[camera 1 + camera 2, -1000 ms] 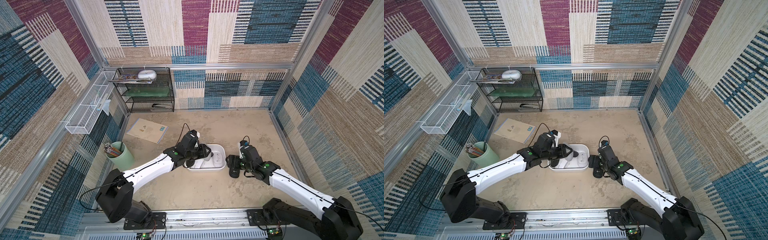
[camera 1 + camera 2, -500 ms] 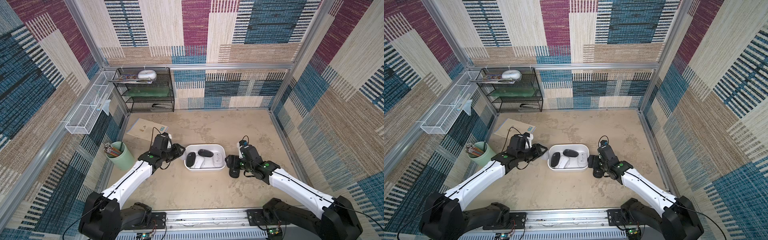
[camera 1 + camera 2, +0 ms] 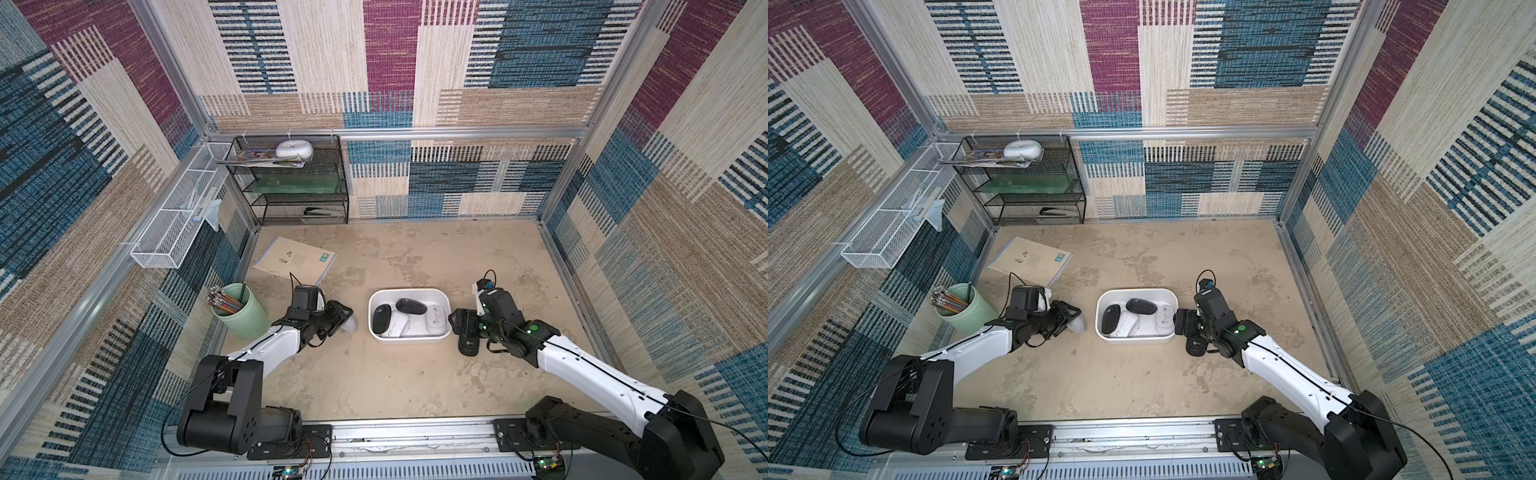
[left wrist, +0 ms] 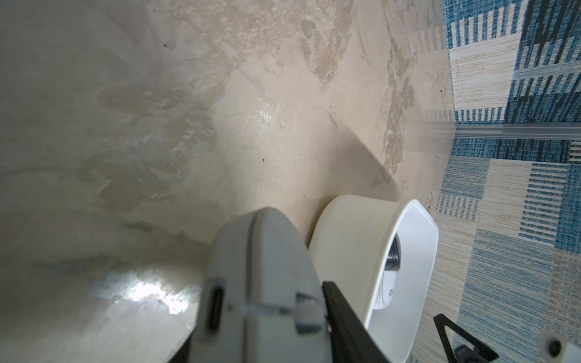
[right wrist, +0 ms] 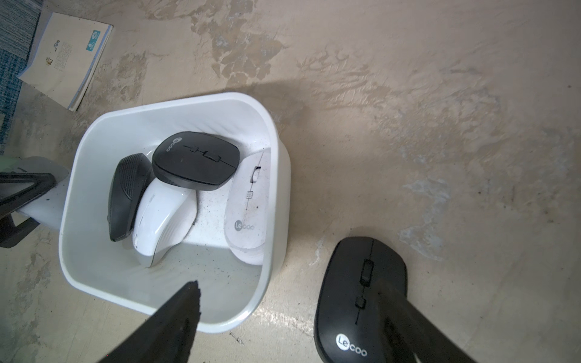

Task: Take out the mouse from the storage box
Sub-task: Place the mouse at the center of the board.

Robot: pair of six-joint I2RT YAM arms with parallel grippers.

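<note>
Left fingers (image 4: 345, 327) hold the grey mouse (image 4: 261, 283) just outside the storage box (image 4: 352, 245).

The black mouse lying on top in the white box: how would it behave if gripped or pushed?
The black mouse looks rigid and probably light, a small plastic shell. Its smooth domed top may slip in a grip. It leans on a white mouse, so a push would likely slide it off, not roll it.
</note>
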